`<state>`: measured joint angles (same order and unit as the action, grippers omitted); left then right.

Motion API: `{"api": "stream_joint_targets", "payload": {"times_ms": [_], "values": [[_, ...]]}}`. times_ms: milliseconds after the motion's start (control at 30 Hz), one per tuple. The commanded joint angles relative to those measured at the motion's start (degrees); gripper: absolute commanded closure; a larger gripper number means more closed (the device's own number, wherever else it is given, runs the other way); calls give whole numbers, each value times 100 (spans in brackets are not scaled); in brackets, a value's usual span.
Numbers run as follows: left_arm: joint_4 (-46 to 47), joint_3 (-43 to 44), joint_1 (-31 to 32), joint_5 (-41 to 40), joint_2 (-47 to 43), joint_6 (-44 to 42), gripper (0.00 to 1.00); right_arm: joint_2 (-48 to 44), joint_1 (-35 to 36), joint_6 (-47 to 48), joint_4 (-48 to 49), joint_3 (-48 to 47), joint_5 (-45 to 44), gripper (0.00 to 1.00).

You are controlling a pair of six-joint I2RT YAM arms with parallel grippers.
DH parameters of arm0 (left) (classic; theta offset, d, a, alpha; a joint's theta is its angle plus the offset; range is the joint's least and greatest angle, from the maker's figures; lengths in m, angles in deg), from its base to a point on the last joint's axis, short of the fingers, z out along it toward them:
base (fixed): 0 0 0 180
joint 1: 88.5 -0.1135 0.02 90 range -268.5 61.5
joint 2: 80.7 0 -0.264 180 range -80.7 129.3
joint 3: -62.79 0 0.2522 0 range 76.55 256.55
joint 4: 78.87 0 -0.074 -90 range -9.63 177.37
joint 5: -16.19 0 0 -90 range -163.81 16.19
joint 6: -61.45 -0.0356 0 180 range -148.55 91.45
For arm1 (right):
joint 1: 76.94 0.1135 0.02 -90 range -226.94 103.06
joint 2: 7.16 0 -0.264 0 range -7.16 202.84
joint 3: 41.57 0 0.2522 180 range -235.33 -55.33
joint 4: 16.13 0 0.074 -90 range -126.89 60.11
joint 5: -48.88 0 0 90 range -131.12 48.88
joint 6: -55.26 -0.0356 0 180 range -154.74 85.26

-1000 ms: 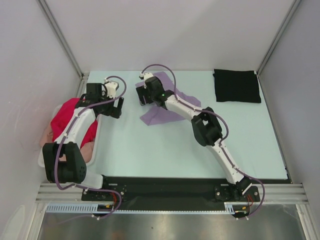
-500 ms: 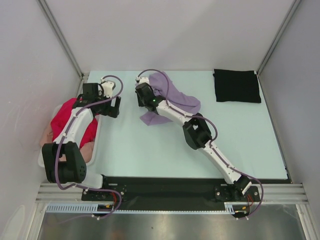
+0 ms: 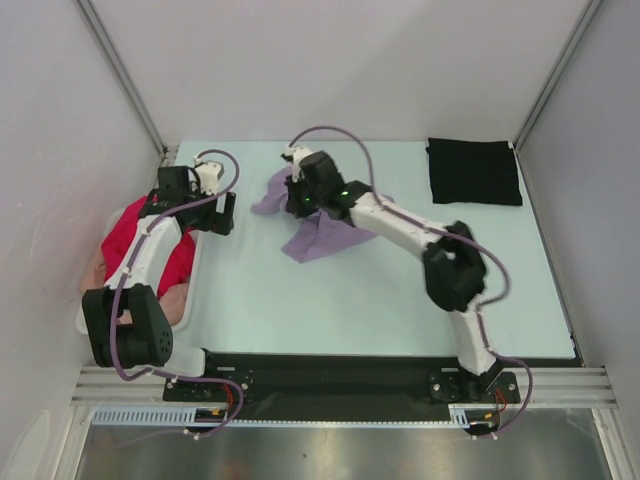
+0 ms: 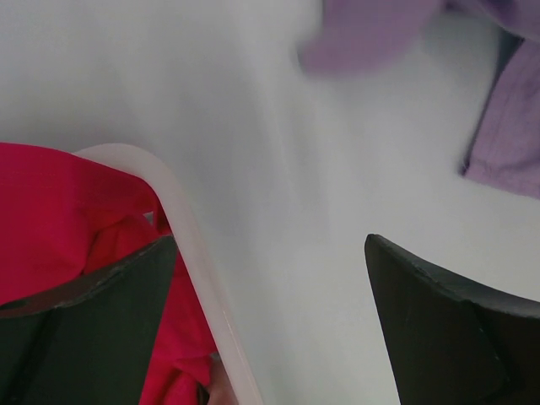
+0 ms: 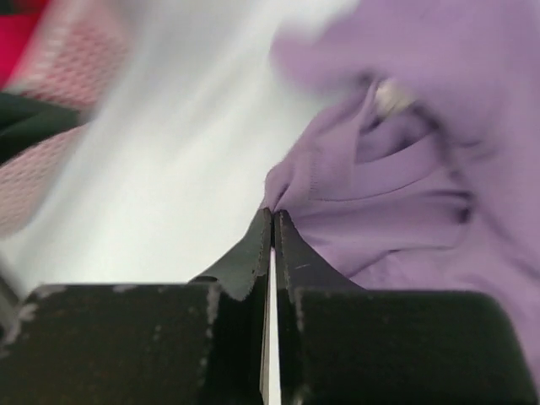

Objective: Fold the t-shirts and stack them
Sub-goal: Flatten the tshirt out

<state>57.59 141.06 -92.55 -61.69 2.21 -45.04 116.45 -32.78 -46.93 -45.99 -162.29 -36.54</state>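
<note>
At lower left of the top view, the white basket (image 3: 195,275) holds the magenta-red shirt (image 3: 140,238) over the peach-pink shirt (image 3: 91,272), both unfolded. Just above it, the left gripper (image 3: 222,212) hangs with its fingers wide apart. In the wrist view they straddle the basket's rim, one finger over the red cloth and the other over bare table (image 3: 300,310). Lowered as it stands, it would likely strike the rim or tip the basket.

Toward the centre, the right gripper (image 3: 300,196) has its fingers pressed together on a thin pinch of the lavender shirt (image 3: 325,238), which lies crumpled at mid frame. The bite sits at the very fingertips, near a hem. A quick pull could let the cloth slip free or drag it bunched rather than flat.

At upper right, the black shirt (image 3: 473,171) lies folded square, well apart. A wide sweep could disturb it.
</note>
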Motion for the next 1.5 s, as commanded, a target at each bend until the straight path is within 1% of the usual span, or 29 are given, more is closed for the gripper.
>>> {"api": "stream_joint_targets", "payload": {"times_ms": [0, 67, 100, 133, 167, 200, 233, 300, 333, 367, 400, 467, 633, 733, 767, 833, 867, 900, 1000, 1033, 1067, 1133, 1167, 1200, 1233, 1300, 1367, 1400, 1467], "values": [[-45, 246, -60, 317, -180, -56, 1, -2136, -39, 707, 301, 1259, 1332, 100], [-124, 334, -52, 580, -127, -91, 2, -2813, -197, 840, 46, 1763, 1667, 100], [-229, 369, -43, 712, -109, -143, 2, -3364, -441, 893, -68, 1966, 1956, 100], [-273, 421, -43, 887, -65, -179, 3, -3683, -583, 911, -165, 2403, 2046, 100], [-396, 439, 9, 1193, -56, -231, 3, -3947, -767, 911, -305, 2616, 2108, 100], [-458, 457, 71, 1327, -65, -362, 3, -4455, -1117, 894, -332, 2819, 2152, 100], [-502, 422, 141, 1415, -82, -442, 3, -4686, -1338, 806, -237, 3343, 2152, 100], [-599, 352, 570, 1442, -109, -661, 3, -5221, -1681, 692, -175, 3776, 2048, 100], [-617, 239, 738, 1416, -118, -741, 3, -5329, -2048, 613, -148, 3935, 1986, 100], [-617, 177, 1079, 1355, -126, -829, 3, -5452, -2200, 542, -105, 4250, 1872, 100], [-617, 124, 1239, 1276, -118, -925, 2, -5523, -2384, 481, -69, 4384, 1541, 100], [-643, 62, 1590, 1240, -22, -979, 2, -5576, -2833, 236, 62, 4621, 1310, 100], [-599, -8, 2162, 977, 198, -935, 3, -5146, -3290, -90, -174, 4728, 387, 100], [-582, -96, 2637, 1003, 225, -900, 3, -4935, -3467, -337, -315, 4771, -255, 100], [-573, -157, 2968, 1046, 208, -908, 4, -4891, -3502, -346, -272, 4833, -325, 100], [-564, -211, 3383, 1038, 164, -952, 4, -4785, -3651, -364, -184, 4999, -422, 100], [-555, -246, 3846, 960, 164, -987, 4, -4733, -3704, -372, -105, 5035, -449, 100], [-520, -255, 4077, 898, 181, -996, 4, -4602, -3835, -407, -61, 5070, -449, 100], [-345, -246, 4930, 661, 383, -961, 3, -4250, -4230, -495, 194, 5185, -423, 70], [-257, -237, 5115, 582, 514, -944, 3, -4153, -4327, -600, 143, 5107, -423, 53], [-108, -229, 5473, 381, 602, -926, 0, -4065, -4372, -670, 3, 5010, -405, 49], [42, -202, 5792, 221, 752, -874, 0, -4107, -4548, -759, -305, 4948, -449, 44], [208, -193, 6045, 151, 874, -847, 0, -4247, -4531, -794, -315, 5113, -449, 42], [288, -185, 6152, 20, 936, -838, 0, -4414, -4522, -907, -315, 5254, -597, 41], [367, -167, 6232, -60, 1007, -838, 0, -4842, -4469, -995, -245, 5455, -520, 39], [569, -115, 6303, -209, 1148, -707, 0, -5257, -4347, -1215, -201, 6018, -195, 36], [701, 0, 6233, -376, 1209, -602, 0, -5731, -3918, -1452, -358, 6291, -133, 35], [745, 35, 6198, -473, 1244, -566, 0, -5865, -3759, -1558, -429, 6571, -141, 30], [886, 140, 6066, -614, 1271, -444, 0, -6215, -3321, -1925, -526, 6853, -237, 29]]}}
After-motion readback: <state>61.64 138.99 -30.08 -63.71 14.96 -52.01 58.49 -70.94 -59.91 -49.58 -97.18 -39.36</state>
